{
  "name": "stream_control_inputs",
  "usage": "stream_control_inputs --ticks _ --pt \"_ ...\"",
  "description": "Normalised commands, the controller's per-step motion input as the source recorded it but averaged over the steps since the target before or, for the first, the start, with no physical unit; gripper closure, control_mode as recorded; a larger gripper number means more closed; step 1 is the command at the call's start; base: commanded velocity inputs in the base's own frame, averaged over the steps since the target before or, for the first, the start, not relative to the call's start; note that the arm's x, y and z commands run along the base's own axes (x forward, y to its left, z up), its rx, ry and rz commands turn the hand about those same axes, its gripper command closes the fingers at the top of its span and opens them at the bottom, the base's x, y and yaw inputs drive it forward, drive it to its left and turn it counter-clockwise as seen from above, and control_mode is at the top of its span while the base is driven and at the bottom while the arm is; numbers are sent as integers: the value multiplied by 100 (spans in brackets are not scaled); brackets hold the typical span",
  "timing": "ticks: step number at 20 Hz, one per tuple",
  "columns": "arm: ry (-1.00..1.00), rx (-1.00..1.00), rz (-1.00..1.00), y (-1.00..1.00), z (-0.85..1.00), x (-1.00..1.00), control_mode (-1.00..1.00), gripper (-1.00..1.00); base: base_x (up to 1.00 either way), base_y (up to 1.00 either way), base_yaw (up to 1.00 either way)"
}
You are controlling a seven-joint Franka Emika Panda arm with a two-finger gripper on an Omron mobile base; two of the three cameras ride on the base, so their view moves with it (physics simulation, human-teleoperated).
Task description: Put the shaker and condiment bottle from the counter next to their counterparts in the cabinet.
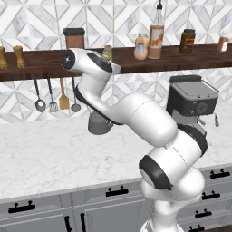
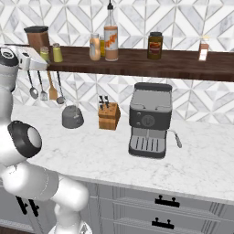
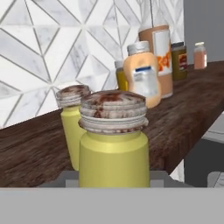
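Note:
My gripper (image 3: 113, 180) is shut on a yellow-green shaker (image 3: 113, 144) with a grey cap, up at the dark wooden cabinet shelf (image 3: 183, 118). Its matching counterpart (image 3: 72, 118) stands just behind it, to the left. In the right base view the hand (image 2: 40, 61) reaches the shelf's left end, where both shakers (image 2: 45, 54) (image 2: 57, 52) stand close together. The tall condiment bottle (image 2: 110, 34) (image 1: 156, 34) stands on the shelf beside the squat orange bottle (image 2: 94, 46) (image 1: 141, 46). The held shaker's base is hidden.
An espresso machine (image 2: 148, 121), a knife block (image 2: 109, 115) and a grey pot (image 2: 72, 117) stand on the marble counter (image 1: 45, 154). Utensils (image 1: 56, 97) hang under the shelf. A brown canister (image 2: 36, 36), a dark jar (image 2: 155, 45) and wooden mills (image 1: 11, 56) share the shelf.

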Motion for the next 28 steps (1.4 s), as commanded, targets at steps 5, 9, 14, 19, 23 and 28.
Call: stream_control_inputs --ticks 5,9,14,19,23,28 --pt "0 0 1 5 0 15 -100 100 0 0 0" --pt "0 0 1 9 0 20 -100 100 0 0 0" --pt "0 0 0 16 0 17 -100 100 0 0 0" --pt "0 0 0 19 0 17 -100 100 0 0 0" --pt "0 0 0 4 0 27 -100 100 0 0 0" --pt "0 0 0 0 0 25 -100 100 0 0 0"
